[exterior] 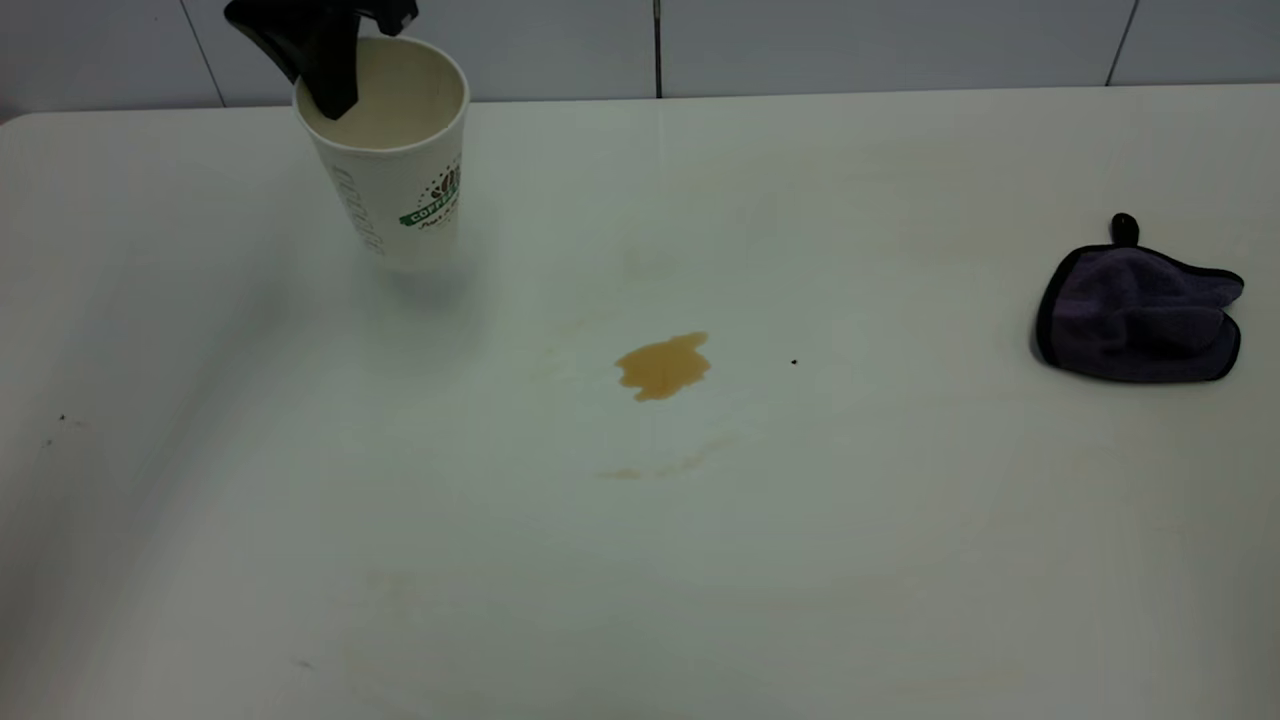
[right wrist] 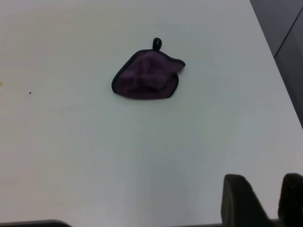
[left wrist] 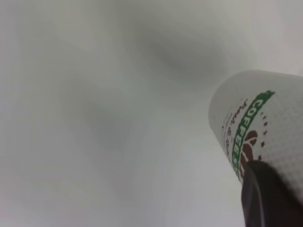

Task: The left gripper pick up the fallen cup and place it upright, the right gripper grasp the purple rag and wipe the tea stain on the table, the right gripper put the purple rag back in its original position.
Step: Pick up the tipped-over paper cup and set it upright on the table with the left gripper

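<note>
only exterior shows tea stain (exterior: 663, 366) (cup (exterior: 392, 160) upright); purple rag (right wrist: 147, 78) untouched

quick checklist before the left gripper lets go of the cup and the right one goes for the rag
1. cup upright, base on the table: not yet.
2. left gripper one finger inside the rim, pinching the wall: ok.
3. tea stain clear of the cup: ok.
4. purple rag lying free, nothing on it: ok.
5. right gripper open and off the rag: ok.
6. Cup empty: cannot tell.

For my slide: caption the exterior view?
Left tool holds cup upright; tea stain and purple rag await.
</note>
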